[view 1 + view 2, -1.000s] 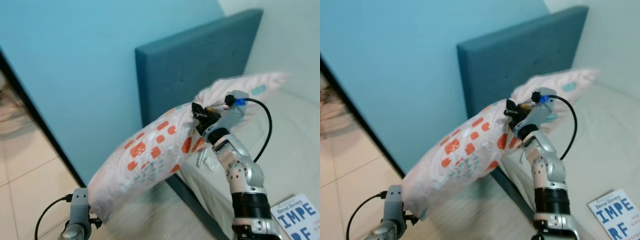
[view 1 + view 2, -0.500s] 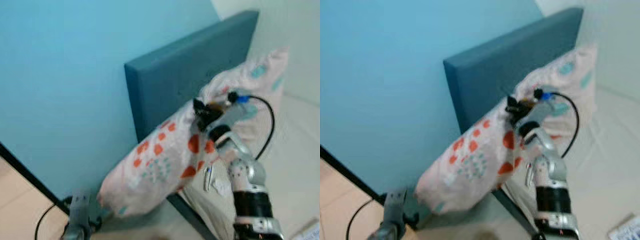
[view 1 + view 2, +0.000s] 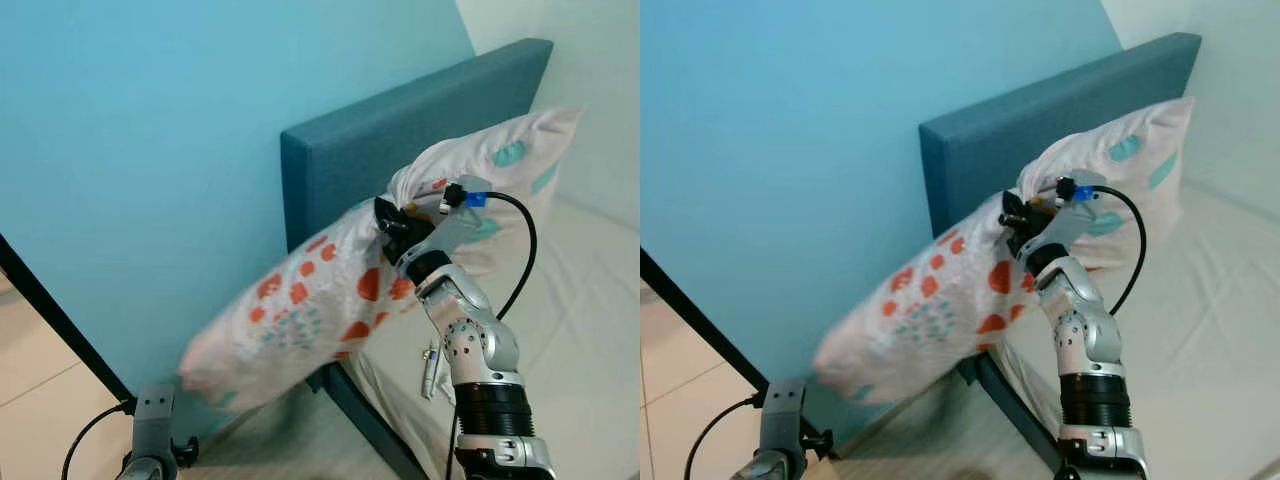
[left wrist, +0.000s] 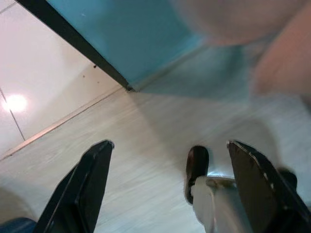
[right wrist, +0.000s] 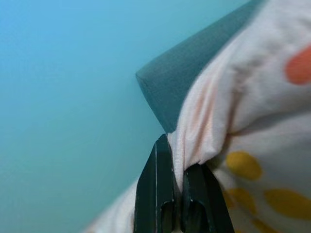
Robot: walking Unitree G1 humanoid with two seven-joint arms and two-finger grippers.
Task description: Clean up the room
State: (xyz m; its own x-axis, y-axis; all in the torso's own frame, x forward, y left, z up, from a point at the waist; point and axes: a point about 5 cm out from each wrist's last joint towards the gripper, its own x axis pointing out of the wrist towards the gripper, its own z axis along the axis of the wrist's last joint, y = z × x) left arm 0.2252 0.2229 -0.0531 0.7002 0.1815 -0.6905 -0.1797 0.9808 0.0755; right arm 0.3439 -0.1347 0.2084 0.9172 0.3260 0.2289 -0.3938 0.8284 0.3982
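A long pale-pink pillow with orange and teal spots hangs in the air beside the teal headboard. My right gripper is shut on a bunched fold in its middle, pinched between the black fingers in the right wrist view. One end of the pillow leans against the headboard over the bed; the other end sags toward the floor. My left gripper hangs well above the floor, open, holding nothing; its arm sits under the sagging end.
A bright blue wall stands behind the headboard, with a black frame edge at its left. The white mattress lies to the right. Pale wood floor runs along the bed's side.
The camera has shifted, so the book has left the picture. The pillow's far end has risen against the headboard; the right gripper keeps its hold.
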